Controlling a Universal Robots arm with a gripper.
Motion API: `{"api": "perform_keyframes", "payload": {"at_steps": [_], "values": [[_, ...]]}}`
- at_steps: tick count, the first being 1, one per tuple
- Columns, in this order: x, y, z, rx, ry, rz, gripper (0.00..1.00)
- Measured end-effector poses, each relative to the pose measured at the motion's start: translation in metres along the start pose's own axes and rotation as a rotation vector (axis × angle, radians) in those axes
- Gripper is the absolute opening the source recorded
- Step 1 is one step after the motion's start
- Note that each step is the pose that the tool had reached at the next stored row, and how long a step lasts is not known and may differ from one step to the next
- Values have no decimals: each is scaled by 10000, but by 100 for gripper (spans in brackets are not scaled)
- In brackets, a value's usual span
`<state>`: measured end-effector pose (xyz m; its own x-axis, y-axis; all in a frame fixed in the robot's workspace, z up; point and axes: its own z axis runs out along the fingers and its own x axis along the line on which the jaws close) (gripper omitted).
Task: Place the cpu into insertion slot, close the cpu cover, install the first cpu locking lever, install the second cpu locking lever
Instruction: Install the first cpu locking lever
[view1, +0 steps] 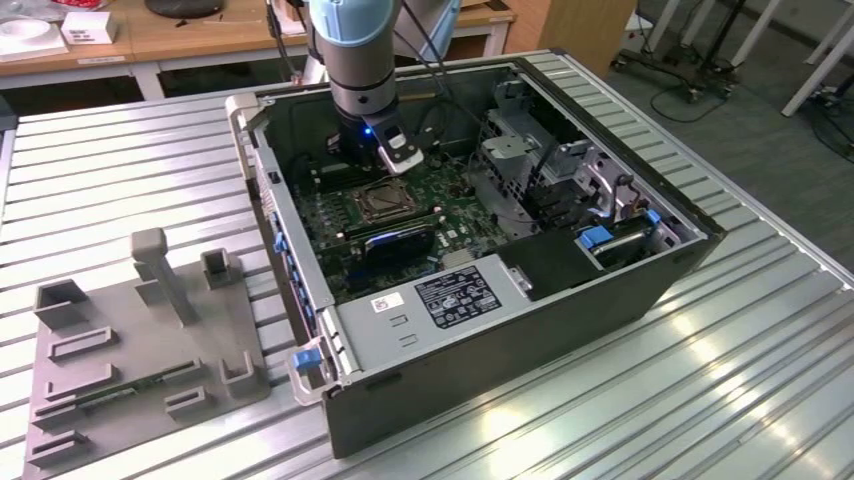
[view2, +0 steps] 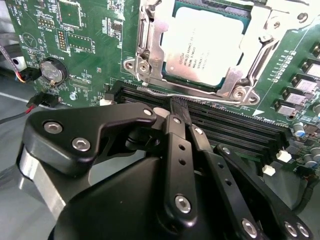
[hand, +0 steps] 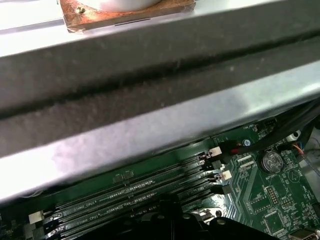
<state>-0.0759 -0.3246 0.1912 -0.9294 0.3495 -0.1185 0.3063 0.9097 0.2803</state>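
Note:
The cpu (view2: 207, 45), a square chip with a silvery top, lies in the insertion slot (view1: 380, 203) on the green motherboard (view2: 90, 30). The cpu cover (view2: 150, 47), a silver metal frame, is folded down around the chip. A thin wire locking lever (view2: 210, 92) runs along the socket edge nearest the gripper. My gripper (view2: 176, 106) is shut, its black fingertips pressed together right at that lever, between the socket and the memory slots. In the exterior view the gripper (view1: 396, 160) reaches down into the open computer case just behind the socket.
Black memory slots (view2: 235, 130) lie beside the socket, and a coin battery (view2: 52, 70) and red-black wires sit nearby. The case wall (hand: 150, 115) rises close to the arm. A drive cage (view1: 521, 160) and power supply (view1: 454, 295) crowd the case. A grey fixture plate (view1: 134, 340) lies outside.

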Motion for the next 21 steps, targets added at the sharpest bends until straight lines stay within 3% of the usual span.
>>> {"api": "perform_keyframes", "payload": {"at_steps": [7,16,21], "values": [[-1,3,-4,-8,-3,0,11],[-30,71,-237,-22,4,3,11],[-39,91,-307,-28,7,5,11]]}}
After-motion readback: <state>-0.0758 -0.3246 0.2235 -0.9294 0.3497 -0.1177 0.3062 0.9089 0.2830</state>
